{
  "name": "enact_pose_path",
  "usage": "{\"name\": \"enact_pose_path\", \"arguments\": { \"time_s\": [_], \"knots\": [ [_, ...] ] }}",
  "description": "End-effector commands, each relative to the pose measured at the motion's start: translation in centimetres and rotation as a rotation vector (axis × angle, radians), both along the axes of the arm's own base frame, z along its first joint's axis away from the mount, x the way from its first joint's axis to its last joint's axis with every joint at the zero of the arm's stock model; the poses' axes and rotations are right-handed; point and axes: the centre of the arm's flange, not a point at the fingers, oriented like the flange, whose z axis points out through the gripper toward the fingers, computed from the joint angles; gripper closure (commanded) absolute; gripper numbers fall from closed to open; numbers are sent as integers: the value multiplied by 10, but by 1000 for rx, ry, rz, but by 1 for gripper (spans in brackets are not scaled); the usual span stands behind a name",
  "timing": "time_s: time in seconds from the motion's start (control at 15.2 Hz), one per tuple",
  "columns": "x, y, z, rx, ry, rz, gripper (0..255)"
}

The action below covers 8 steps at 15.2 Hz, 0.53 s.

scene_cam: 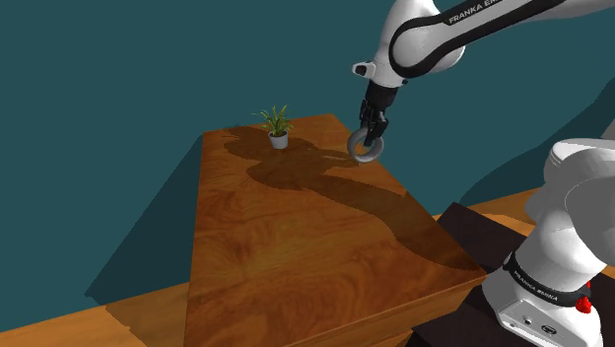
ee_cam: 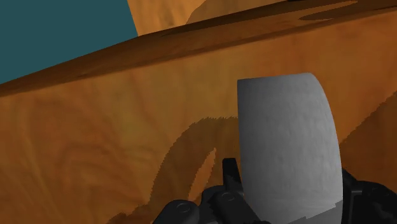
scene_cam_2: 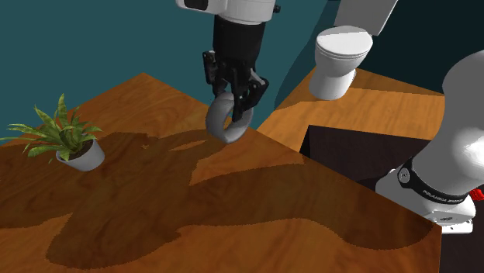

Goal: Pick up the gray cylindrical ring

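Observation:
The gray ring (scene_cam: 365,147) hangs in the air above the wooden table (scene_cam: 296,246), near its far right edge in the shoulder view. My black gripper (scene_cam: 373,132) is shut on the ring, clasping it from above. In the second exterior view the gray ring (scene_cam_2: 224,120) stands on edge between the fingers of the gripper (scene_cam_2: 233,105), with its shadow on the tabletop below. The wrist view has the ring's broad gray outer wall (ee_cam: 287,149) close in front of the hand, clamped between the black fingers (ee_cam: 232,175).
A small potted plant (scene_cam: 277,126) in a white pot stands at the table's far end, also seen as the plant (scene_cam_2: 68,139). A white toilet (scene_cam_2: 340,50) stands on the wooden floor beyond the table. The robot's stand (scene_cam: 552,286) is at the shoulder view's lower right.

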Motion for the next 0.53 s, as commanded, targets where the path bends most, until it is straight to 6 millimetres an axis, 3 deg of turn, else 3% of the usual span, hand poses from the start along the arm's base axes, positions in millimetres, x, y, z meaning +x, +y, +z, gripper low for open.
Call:
{"name": "enact_pose_path", "arguments": {
  "time_s": [0.0, 0.33, 0.46],
  "knots": [
    [0, 0, 12, 0, 0, 0, 255],
    [0, 0, 38, 0, 0, 0, 255],
    [0, 0, 39, 0, 0, 0, 255]
  ]
}}
